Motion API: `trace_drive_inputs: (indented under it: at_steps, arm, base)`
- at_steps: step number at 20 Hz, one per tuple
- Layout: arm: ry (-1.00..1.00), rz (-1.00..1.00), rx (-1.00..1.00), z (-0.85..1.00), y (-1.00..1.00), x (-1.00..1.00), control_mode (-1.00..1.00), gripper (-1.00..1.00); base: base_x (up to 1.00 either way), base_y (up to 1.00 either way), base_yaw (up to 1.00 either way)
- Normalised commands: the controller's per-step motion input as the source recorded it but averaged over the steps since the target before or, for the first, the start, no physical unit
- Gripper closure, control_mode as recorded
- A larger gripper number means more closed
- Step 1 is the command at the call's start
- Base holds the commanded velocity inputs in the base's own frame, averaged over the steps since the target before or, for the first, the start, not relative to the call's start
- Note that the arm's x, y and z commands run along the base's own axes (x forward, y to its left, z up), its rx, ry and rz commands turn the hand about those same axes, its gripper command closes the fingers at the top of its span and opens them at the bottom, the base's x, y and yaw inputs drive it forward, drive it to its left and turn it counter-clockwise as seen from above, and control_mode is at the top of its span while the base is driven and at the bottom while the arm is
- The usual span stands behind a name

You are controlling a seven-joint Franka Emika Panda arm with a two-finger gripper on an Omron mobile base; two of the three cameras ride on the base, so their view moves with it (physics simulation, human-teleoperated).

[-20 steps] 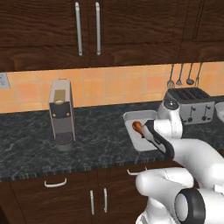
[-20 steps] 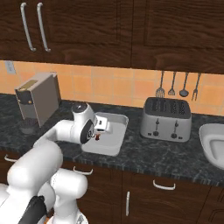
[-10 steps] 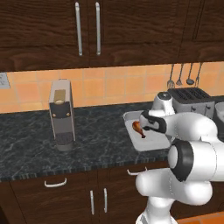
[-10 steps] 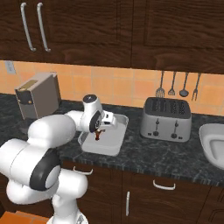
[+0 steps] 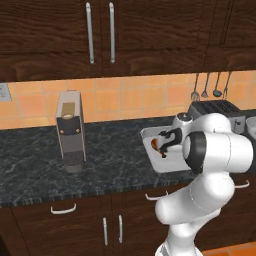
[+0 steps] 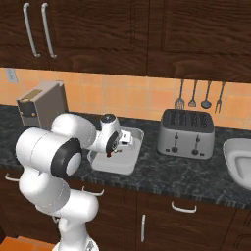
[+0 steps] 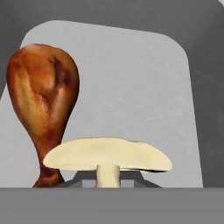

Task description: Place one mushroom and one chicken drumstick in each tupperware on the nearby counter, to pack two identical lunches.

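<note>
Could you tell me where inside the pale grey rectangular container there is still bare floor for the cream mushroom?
In the hand view, the pale grey rectangular container is bare across its middle and right, from the reddish-brown roasted drumstick to the right wall. The left side is crowded by that drumstick. The cream mushroom sits at the shut gripper.

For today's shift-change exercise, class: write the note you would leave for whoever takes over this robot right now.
Gripper: shut on the mushroom, held over the rectangular tupperware.
Chicken drumstick: lies in that tupperware.
Second tupperware: on the counter, right of the toaster; its contents can't be seen.
Done: one drumstick packed.
Left: release this mushroom, then probably fill the second tupperware.
</note>
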Motion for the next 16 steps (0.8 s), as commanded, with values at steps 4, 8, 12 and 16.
trace_drive_inputs:
  at_steps: [4, 8, 12, 16]
  arm:
    - [0.00, 0.00, 0.00, -0.22, 0.00, 0.14, -1.00, -1.00]
    - [0.00, 0.00, 0.00, -0.01, 0.00, 0.00, -1.00, -1.00]
    - [-0.01, 0.00, 0.00, 0.11, 0.00, -0.21, -1.00, -1.00]
    - [-0.07, 0.00, 0.00, 0.57, 0.00, -0.72, -1.00, -1.00]
  base:
    - [0.00, 0.00, 0.00]
    - [0.00, 0.00, 0.00]
    - [0.00, 0.00, 0.00]
    - [0.00, 0.00, 0.00]
